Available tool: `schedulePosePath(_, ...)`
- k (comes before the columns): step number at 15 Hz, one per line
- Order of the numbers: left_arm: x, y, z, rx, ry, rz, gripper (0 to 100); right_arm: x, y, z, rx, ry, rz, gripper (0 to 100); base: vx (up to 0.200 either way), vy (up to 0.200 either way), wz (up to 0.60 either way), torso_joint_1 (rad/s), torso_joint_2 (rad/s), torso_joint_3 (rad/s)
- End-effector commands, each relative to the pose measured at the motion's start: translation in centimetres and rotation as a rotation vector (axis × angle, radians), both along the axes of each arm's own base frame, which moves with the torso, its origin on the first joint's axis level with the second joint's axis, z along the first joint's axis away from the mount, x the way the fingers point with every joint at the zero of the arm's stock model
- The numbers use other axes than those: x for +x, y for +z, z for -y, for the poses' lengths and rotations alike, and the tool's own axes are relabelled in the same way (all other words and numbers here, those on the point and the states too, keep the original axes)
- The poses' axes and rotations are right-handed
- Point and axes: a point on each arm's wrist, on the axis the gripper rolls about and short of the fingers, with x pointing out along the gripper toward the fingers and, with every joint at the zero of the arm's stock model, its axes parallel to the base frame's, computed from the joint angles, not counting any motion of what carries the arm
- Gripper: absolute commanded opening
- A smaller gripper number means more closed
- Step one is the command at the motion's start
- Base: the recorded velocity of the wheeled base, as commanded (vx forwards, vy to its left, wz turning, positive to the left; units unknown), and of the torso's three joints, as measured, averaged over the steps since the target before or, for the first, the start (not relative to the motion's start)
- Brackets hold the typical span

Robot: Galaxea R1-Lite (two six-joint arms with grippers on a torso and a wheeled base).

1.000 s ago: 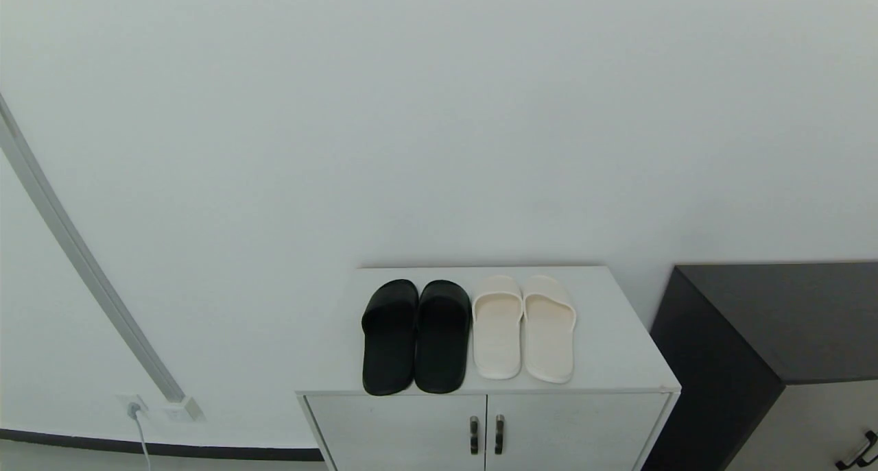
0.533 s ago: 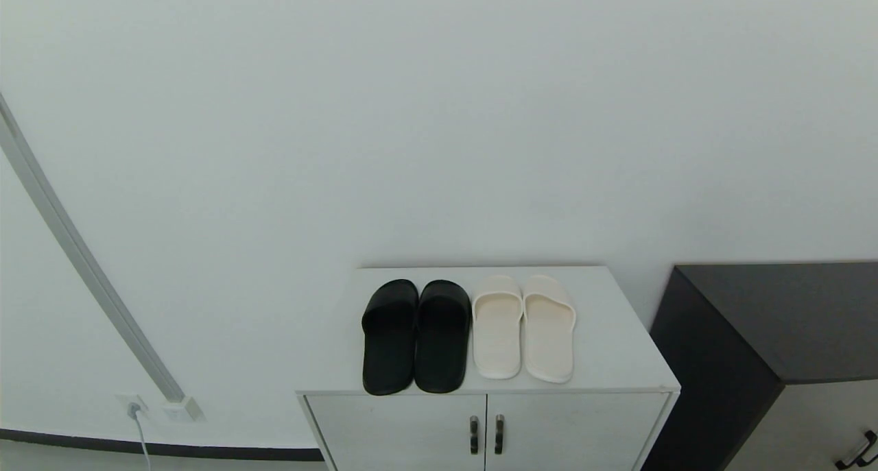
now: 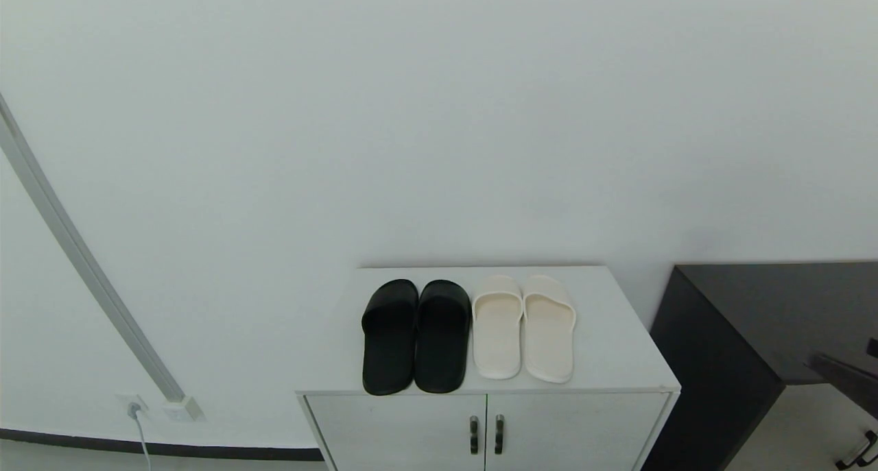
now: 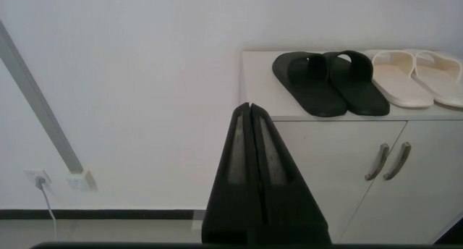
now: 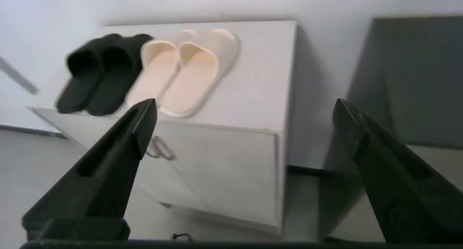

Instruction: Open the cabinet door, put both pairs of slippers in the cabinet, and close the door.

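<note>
A pair of black slippers [image 3: 415,337] and a pair of white slippers [image 3: 523,327] lie side by side on top of a white cabinet [image 3: 617,347]. Its two doors are closed, with metal handles [image 3: 485,435] at the middle seam. My left gripper [image 4: 250,108] is shut with nothing in it, off to the cabinet's left and lower than the black slippers [image 4: 329,79]. My right gripper [image 5: 246,119] stands wide open in front of the cabinet's right side, apart from the white slippers [image 5: 184,68]. One of its fingers [image 3: 847,380] shows at the head view's right edge.
A black cabinet [image 3: 775,313] stands a little way off the white one's right side. A white wall rises behind both. A slanted cable duct [image 3: 75,251] and a socket with a plugged cord [image 3: 134,409] are on the wall to the left.
A dark finger of my right gripper has come into the head view at the lower right edge. Slippers and cabinet doors are as before.
</note>
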Motion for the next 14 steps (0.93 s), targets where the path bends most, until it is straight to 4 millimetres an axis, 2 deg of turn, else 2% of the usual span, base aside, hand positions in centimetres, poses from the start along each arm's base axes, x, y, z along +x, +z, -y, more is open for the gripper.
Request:
schedulePosePath(1,0.0,0.0,0.0,0.0,0.001,-0.001,0,3.7,1.6,-6.1,0.028,0.074,-0.067,100,0.0,0.0,0.0,0.0,0.0,0.0)
schedulePosePath(2,0.0,0.0,0.0,0.0,0.001,-0.001,0,4.5,1.6,-9.2,0.004,0.095,-0.089,100,0.0,0.0,0.0,0.0,0.0,0.0)
schedulePosePath(4,0.0,0.0,0.0,0.0,0.001,-0.001,0,5.9,1.0,-13.0,0.009,0.067,-0.123,100,0.0,0.0,0.0,0.0,0.0,0.0)
schedulePosePath(6,0.0,0.0,0.0,0.0,0.001,-0.001,0,8.0,-0.3,-15.6,0.001,0.017,-0.136,100,0.0,0.0,0.0,0.0,0.0,0.0)
schedulePosePath(8,0.0,0.0,0.0,0.0,0.001,-0.001,0,9.7,-1.3,-17.4,0.007,0.004,-0.126,100,0.0,0.0,0.0,0.0,0.0,0.0)
schedulePosePath(14,0.0,0.0,0.0,0.0,0.001,-0.001,0,13.9,-5.1,-21.0,-0.038,-0.085,-0.154,100,0.0,0.0,0.0,0.0,0.0,0.0)
